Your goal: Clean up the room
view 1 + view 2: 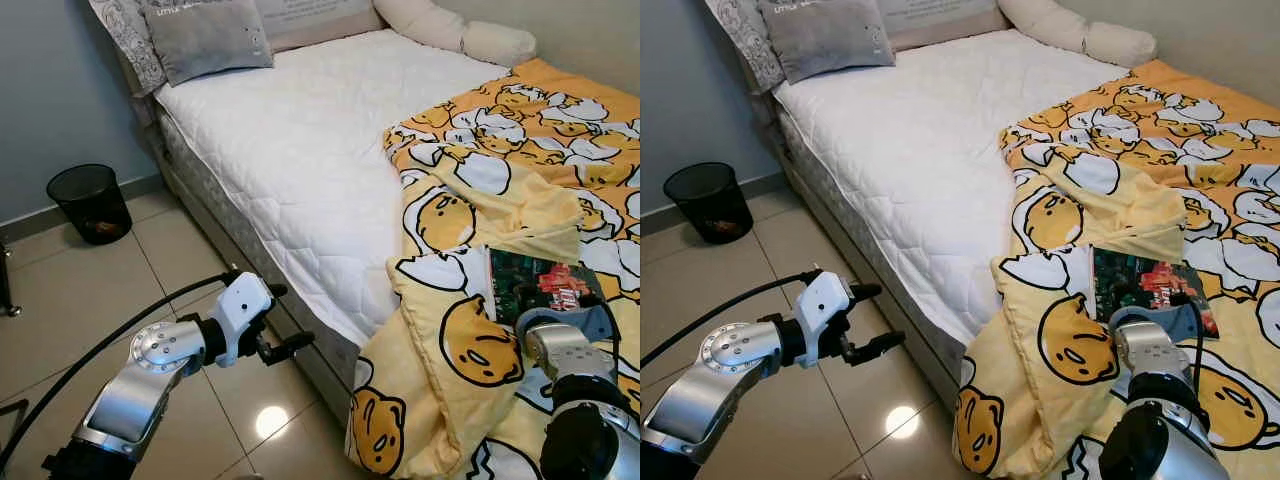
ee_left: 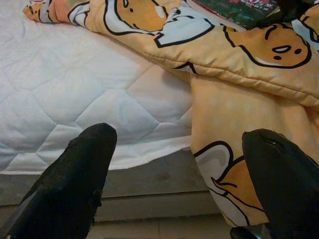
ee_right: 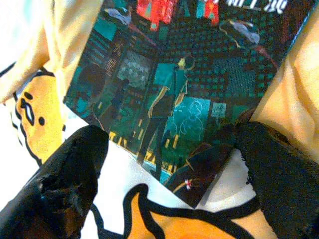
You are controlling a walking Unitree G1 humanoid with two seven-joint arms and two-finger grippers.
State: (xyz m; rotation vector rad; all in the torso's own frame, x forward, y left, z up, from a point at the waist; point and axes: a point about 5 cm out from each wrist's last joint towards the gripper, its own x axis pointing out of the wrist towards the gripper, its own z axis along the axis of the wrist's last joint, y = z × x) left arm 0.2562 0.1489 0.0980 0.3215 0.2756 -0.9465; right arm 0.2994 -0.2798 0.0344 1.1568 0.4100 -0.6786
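A book (image 1: 535, 280) with a dark green and red cover lies on the crumpled yellow egg-print blanket (image 1: 480, 200) at the bed's near right. My right gripper (image 3: 172, 142) is open just over the book's (image 3: 184, 84) near corner, one finger on each side, not closed on it. My left gripper (image 1: 290, 318) is open with nothing in it, held high over the floor beside the bed's side edge. In the left wrist view its fingers (image 2: 94, 149) point at the mattress side and the blanket's hanging corner (image 2: 234, 129).
The white quilted mattress (image 1: 300, 140) carries a grey pillow (image 1: 205, 35) and a cream bolster (image 1: 460, 35) at its head. A black mesh bin (image 1: 90, 200) stands on the tiled floor by the wall. A black cable (image 1: 100, 345) trails along my left arm.
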